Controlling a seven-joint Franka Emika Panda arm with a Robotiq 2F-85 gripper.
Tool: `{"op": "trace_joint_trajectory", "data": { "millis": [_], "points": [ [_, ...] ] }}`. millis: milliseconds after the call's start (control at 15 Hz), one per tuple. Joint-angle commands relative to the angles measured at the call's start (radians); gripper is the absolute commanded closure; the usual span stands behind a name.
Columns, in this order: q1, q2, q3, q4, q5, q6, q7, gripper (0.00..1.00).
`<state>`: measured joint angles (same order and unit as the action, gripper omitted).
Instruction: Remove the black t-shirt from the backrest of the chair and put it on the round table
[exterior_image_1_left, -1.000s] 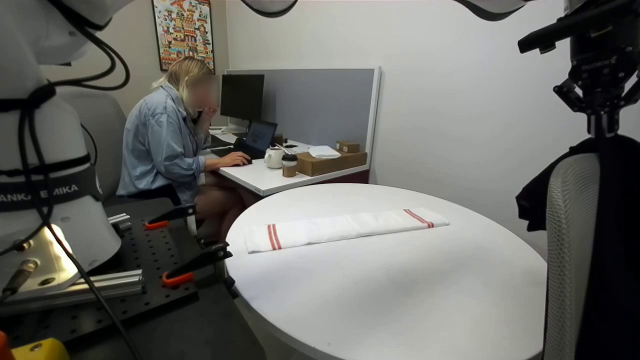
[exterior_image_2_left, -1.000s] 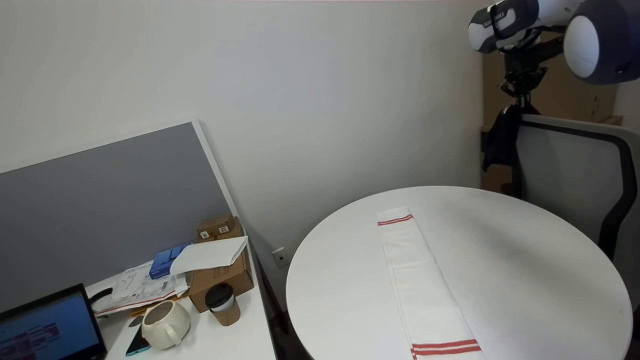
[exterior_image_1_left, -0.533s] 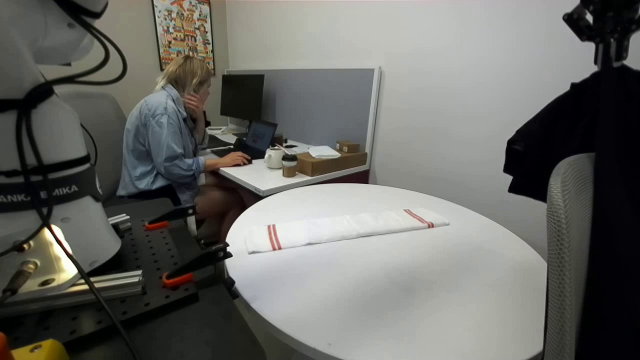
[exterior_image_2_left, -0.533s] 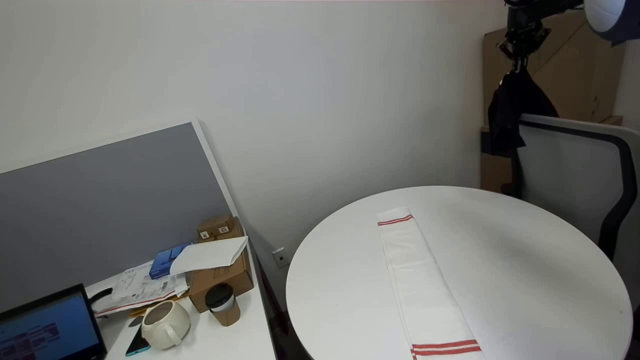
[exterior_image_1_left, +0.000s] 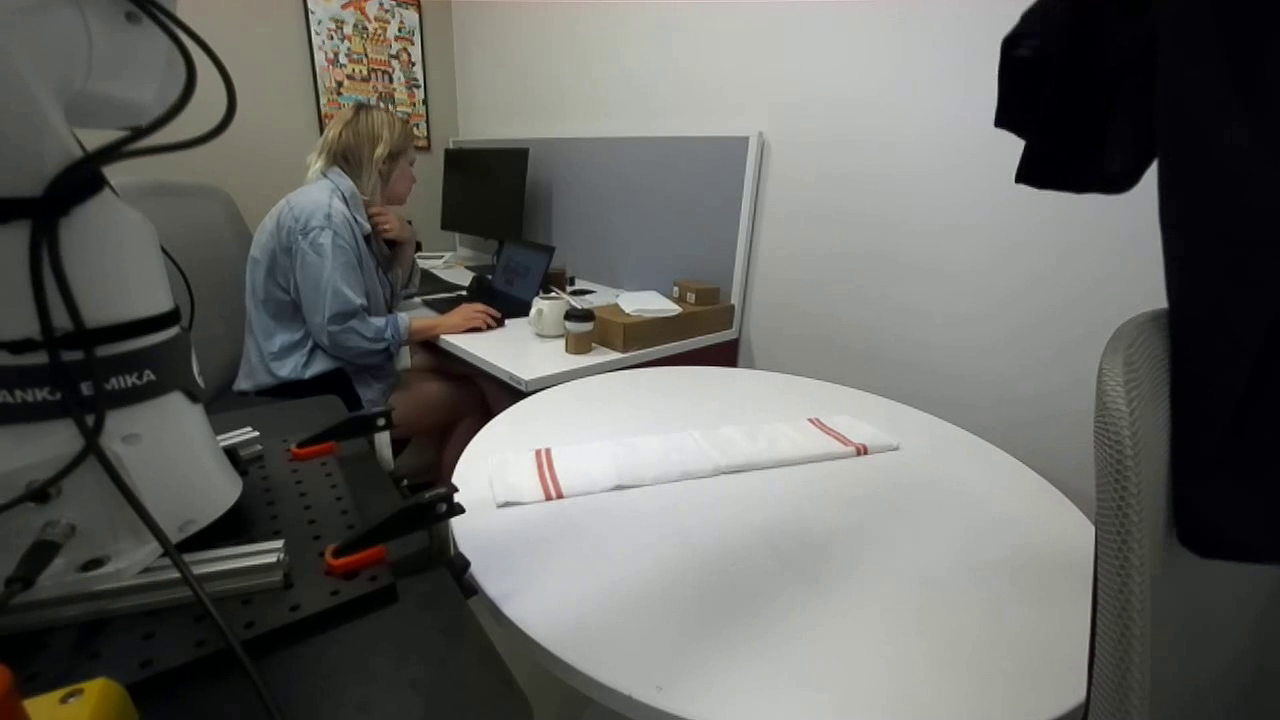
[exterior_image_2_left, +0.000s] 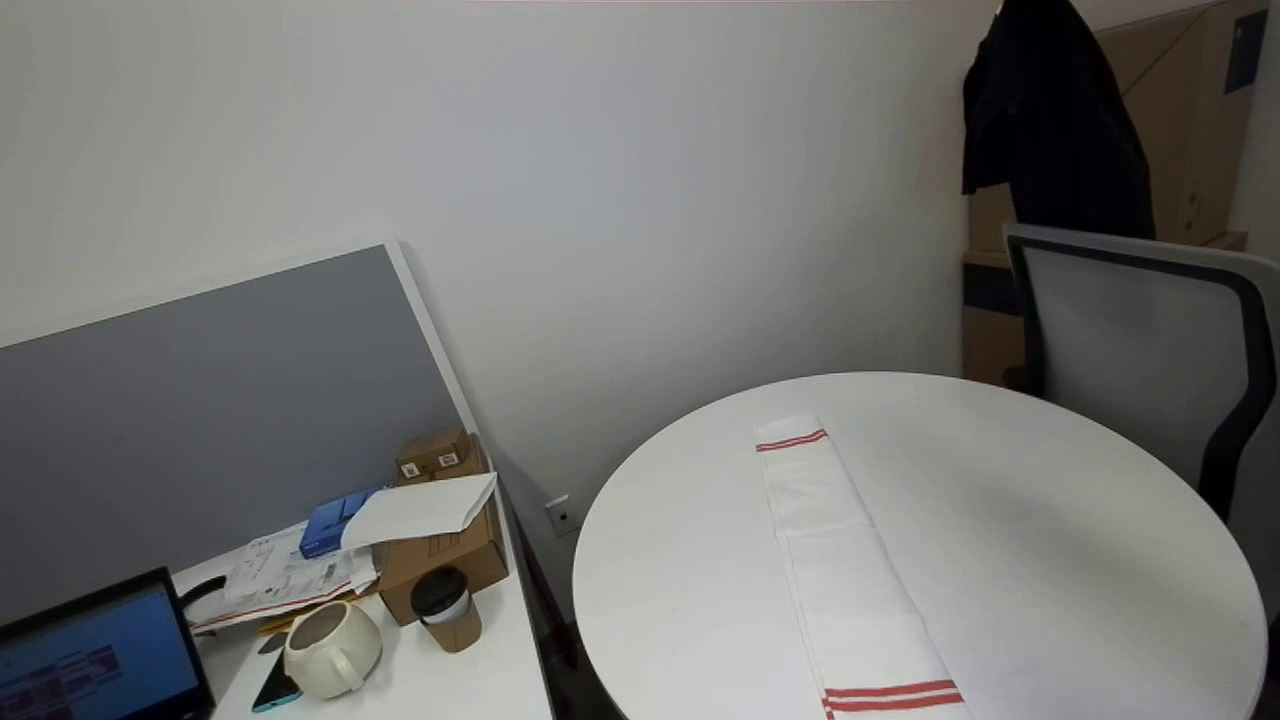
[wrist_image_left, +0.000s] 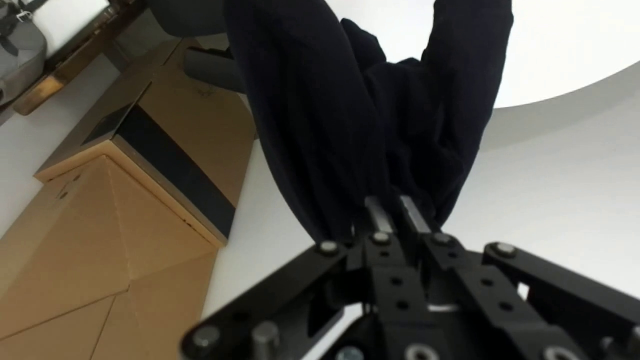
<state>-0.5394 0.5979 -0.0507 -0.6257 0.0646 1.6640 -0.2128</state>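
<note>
While the pinched hand (wrist_image_left: 389, 206) grips black t-shirt (wrist_image_left: 320, 100), hem (exterior_image_1_left: 1225, 550) below chair (exterior_image_1_left: 1125, 480) top, round table (exterior_image_1_left: 780, 600) open beside towel (exterior_image_1_left: 690, 455).

The round table (exterior_image_1_left: 800, 590) carries a striped towel (exterior_image_1_left: 693, 456).

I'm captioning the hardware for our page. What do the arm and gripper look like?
The Panda arm is white and rounded, with black cables tied on by black straps and a dark band with white lettering ending in EMIKA. The Robotiq gripper is black, with jointed links, metallic round-headed fasteners and silvery fingers.
</note>
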Motion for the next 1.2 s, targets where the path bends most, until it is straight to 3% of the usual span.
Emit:
{"op": "trace_joint_trajectory", "data": {
  "millis": [0,600,1133],
  "points": [
    [0.001,-0.111,0.020,0.017,0.021,-0.071,-0.009,0.92],
    [0.042,-0.266,0.056,0.063,0.016,-0.185,0.008,0.92],
    [0.117,-0.254,0.071,0.054,-0.017,-0.200,0.026,0.92]
  ]
}}
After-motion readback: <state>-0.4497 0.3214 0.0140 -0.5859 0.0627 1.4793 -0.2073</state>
